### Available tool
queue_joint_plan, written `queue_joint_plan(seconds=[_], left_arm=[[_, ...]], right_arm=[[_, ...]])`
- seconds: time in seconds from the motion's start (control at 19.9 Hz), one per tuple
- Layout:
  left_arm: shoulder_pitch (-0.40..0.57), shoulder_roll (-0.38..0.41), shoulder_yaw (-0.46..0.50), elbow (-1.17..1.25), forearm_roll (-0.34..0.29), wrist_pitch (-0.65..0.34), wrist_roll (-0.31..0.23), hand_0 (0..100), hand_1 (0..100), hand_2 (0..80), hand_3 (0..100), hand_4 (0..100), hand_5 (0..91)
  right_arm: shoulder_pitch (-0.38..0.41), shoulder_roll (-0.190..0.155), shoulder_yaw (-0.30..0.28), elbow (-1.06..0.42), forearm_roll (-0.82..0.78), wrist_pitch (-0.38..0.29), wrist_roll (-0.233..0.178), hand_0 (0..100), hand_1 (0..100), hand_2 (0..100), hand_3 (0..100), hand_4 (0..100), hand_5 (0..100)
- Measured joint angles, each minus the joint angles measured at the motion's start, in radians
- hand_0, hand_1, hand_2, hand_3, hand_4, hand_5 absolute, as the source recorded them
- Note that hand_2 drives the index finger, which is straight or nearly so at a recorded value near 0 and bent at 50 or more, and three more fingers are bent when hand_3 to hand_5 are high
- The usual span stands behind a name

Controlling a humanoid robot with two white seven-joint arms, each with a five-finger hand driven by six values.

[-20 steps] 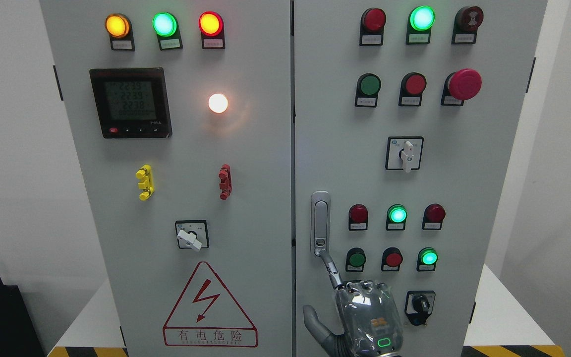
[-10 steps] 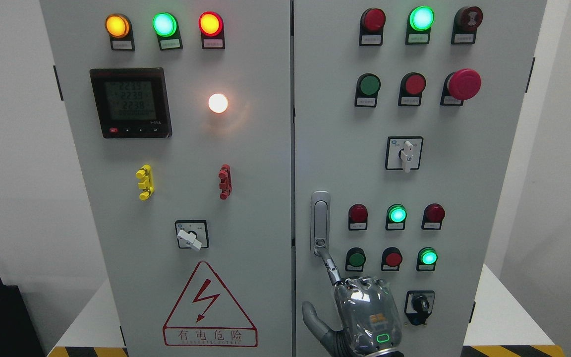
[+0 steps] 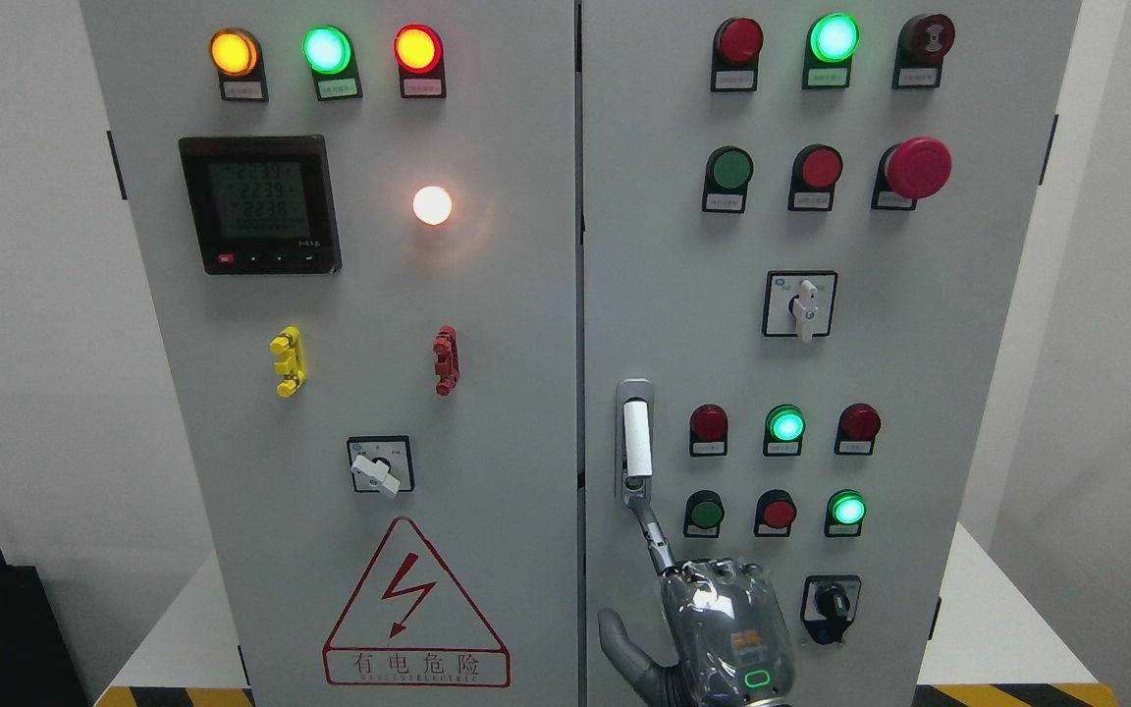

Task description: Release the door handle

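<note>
Door handle (image 3: 635, 442) | right hand (image 3: 713, 619) index fingertip touching, gripping nothing | sign (image 3: 415, 609) "有电危险"

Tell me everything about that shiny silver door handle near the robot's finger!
The silver metal door handle is a tall, narrow plate with rounded ends, set upright on the right grey cabinet door, near its left edge. Its long lever catches the light and looks bright white, standing out from the plate. A small round lock sits at the bottom. One outstretched finger of the robot's right hand reaches up to its lower end; the other fingers are curled.
</note>
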Motion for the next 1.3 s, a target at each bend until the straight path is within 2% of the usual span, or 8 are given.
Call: queue_joint_plan(seconds=[0.35,0.85,0.9,1.0,1.05,1.1,1.15,1.3], left_arm=[[0.000,0.000,0.000,0.000,0.000,0.000,0.000,12,39,0.0,0,0,0.0],[0.000,0.000,0.000,0.000,0.000,0.000,0.000,12,39,0.0,0,0,0.0],[0.000,0.000,0.000,0.000,0.000,0.000,0.000,12,39,0.0,0,0,0.0],[0.000,0.000,0.000,0.000,0.000,0.000,0.000,12,39,0.0,0,0,0.0],[0.000,0.000,0.000,0.000,0.000,0.000,0.000,12,39,0.0,0,0,0.0],[0.000,0.000,0.000,0.000,0.000,0.000,0.000,12,39,0.0,0,0,0.0],[0.000,0.000,0.000,0.000,0.000,0.000,0.000,12,39,0.0,0,0,0.0],[0.000,0.000,0.000,0.000,0.000,0.000,0.000,12,39,0.0,0,0,0.0]], right_arm=[[-0.001,0.000,0.000,-0.002,-0.001,0.001,0.006,43,25,0,100,100,98],[-0.003,0.000,-0.001,-0.024,-0.003,-0.008,-0.048,44,25,0,100,100,98],[-0.001,0.000,-0.001,-0.027,-0.003,-0.011,-0.056,45,25,6,100,100,98],[0.006,0.000,-0.001,-0.034,-0.005,-0.013,-0.078,51,27,58,100,100,97],[0.011,0.000,-0.002,-0.038,-0.007,-0.013,-0.091,51,27,65,100,96,97],[0.015,0.000,-0.003,-0.043,-0.013,-0.013,-0.104,51,22,75,100,94,96],[0.017,0.000,-0.004,-0.047,-0.021,-0.010,-0.111,51,12,85,100,99,95],[0.018,0.002,-0.010,-0.063,-0.051,0.034,-0.113,49,1,95,100,100,96]])
